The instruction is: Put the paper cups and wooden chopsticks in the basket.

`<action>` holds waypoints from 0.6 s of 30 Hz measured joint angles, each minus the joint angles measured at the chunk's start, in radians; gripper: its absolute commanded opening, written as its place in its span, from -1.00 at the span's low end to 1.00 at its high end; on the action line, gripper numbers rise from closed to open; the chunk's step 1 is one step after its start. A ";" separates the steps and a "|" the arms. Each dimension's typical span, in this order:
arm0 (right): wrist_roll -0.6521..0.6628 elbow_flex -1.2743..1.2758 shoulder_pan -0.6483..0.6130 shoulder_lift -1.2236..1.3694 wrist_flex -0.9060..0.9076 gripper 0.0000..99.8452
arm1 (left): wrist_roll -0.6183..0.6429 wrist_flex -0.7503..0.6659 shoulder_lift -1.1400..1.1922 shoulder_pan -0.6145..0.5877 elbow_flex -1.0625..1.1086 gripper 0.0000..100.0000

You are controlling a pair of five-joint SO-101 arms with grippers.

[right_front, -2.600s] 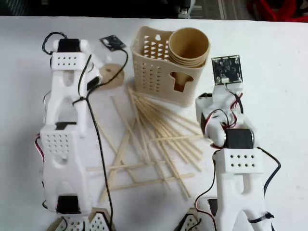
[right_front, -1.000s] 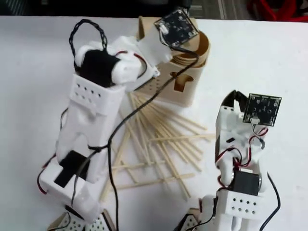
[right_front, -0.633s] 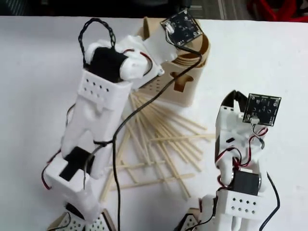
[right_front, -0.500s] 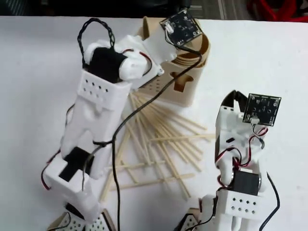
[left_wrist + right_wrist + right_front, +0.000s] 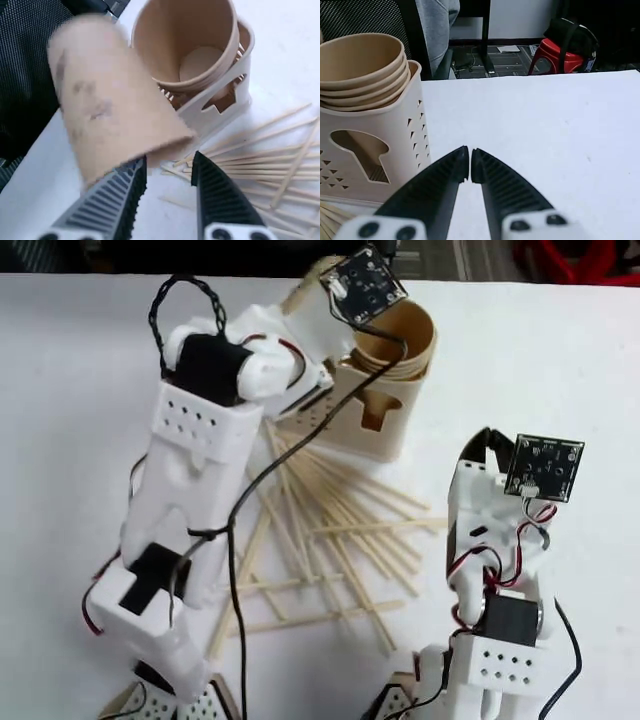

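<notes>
The left end effector (image 5: 169, 159) is hanging high over the far side of the bench (image 5: 560, 360), w/ a paper cup (image 5: 110, 95) lying tilted right at its tips, base pointing away. Its jaws are standing parted, w/ bench showing thru the gap. The cup's rim is resting against one tip, so I can't tell if anything is actually pinching it. The cup isn't in the basket (image 5: 239, 95) yet: it's sitting above and beside the rim, next to the stack of cups (image 5: 192, 45) already nested inside. The right end effector (image 5: 470, 165) is sitting closed on nothing, low, just beside the basket's other side. The wooden chopsticks (image 5: 335, 530) are lying fanned and crossed on the bench in front of the basket, btwn the two arms, w/ some ends reaching its foot.

Risks, as I'm judging them:
- The cup is looking poorly held and off to one side. If it drops from here it'll prob. miss the opening, and w/ the bench edge near it could roll off.
- It's tilted, so the rim may catch on the stack's lip and jam instead of nesting.
- The arm is crowding the basket. A nudge could shift or tip it, esp. since it's light.
- The chopsticks are thin, flat and overlapping, so pinching one may drag or scatter the others.
</notes>
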 measured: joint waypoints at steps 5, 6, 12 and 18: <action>0.000 0.000 0.000 0.000 0.000 -0.95 | 0.029 -0.034 0.000 0.000 0.000 -0.67; 0.000 0.000 0.000 0.000 0.000 -0.95 | 0.034 -0.037 0.000 0.000 0.000 -0.67; 0.000 0.000 0.000 0.000 0.000 -0.95 | 0.043 -0.041 0.000 0.000 0.000 -0.67; 0.000 0.000 0.000 0.000 0.000 -0.95 | 0.043 -0.064 0.006 0.000 0.000 -0.67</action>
